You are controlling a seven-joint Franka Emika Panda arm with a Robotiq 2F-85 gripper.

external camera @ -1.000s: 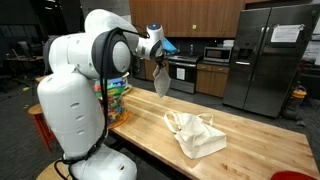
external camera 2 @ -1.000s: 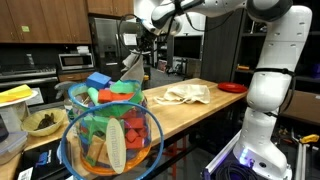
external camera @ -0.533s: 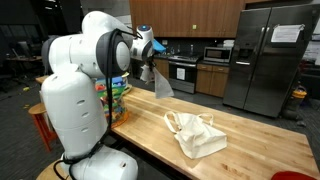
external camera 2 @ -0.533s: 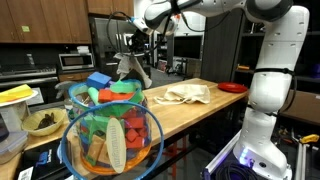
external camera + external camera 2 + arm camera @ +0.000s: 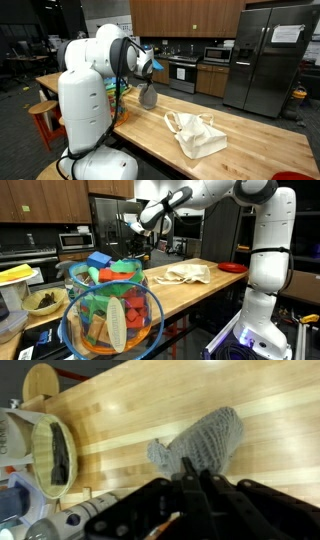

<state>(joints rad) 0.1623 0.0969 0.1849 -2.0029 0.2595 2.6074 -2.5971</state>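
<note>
Tool (image 5: 190, 473) downward over countertop (image 5: 150, 400), grey cloth (image 5: 207, 440) in grip

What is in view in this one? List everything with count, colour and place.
grey cloth: one, grey, held by the gripper over the table
cream tote bag: one, cream, crumpled on the table
table: one, light wood, under the arm
toy basket: one, many colours, at a table end
plate: one, red, beyond the cream tote bag
bowl: one, cream, beside the toy basket
fridge: one, steel, behind the table
microwave: one, dark, back counter
arm: one, white, at the table's edge
gripper: one, black, shut on the grey cloth
</note>
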